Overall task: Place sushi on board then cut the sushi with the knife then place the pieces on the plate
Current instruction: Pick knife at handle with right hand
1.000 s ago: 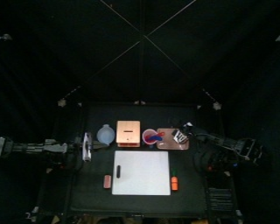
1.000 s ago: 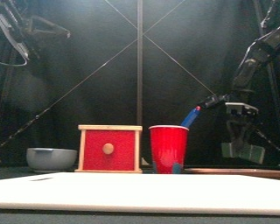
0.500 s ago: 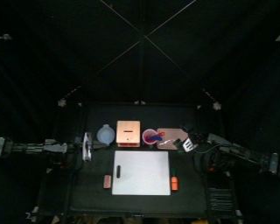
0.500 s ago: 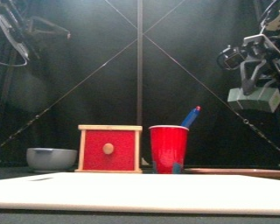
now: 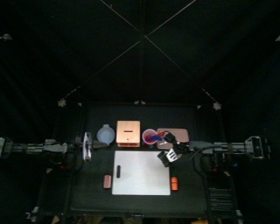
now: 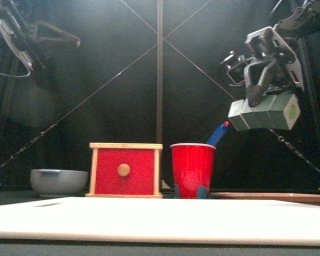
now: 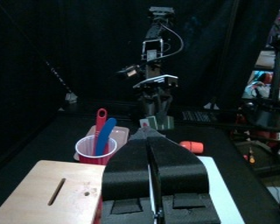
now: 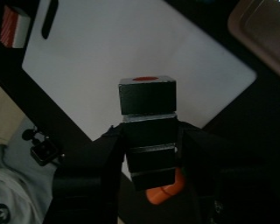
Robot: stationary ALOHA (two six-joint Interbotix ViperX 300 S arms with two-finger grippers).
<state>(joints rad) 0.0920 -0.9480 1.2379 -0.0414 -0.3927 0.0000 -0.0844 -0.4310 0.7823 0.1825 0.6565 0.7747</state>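
Sitting at the table's left edge, the left gripper [image 7: 150, 133] is doing nothing, with its jaws pressed together and empty. Just right of it the blue-grey bowl [image 5: 105, 134] is standing at the back, with a small red toy [image 5: 108, 180] lying near the front beside the white board [image 5: 136, 171]. The wooden box [image 5: 129, 131] is standing behind the board and the red cup [image 5: 150, 136] is right next to it, holding the blue knife [image 6: 219, 133], which is leaning out to the right. The right gripper [image 8: 147, 133] is hanging high over the board's back-right corner, well clear of the surface. The sushi roll [image 8: 146, 103] is being clamped between its jaws, lying lengthwise along them, with its red end face poking out past the jaw tips over the board. The pink tray [image 5: 178, 134] is lying behind that corner, right of the cup. An orange toy [image 5: 174, 183] is lying along the board's right edge near the front.
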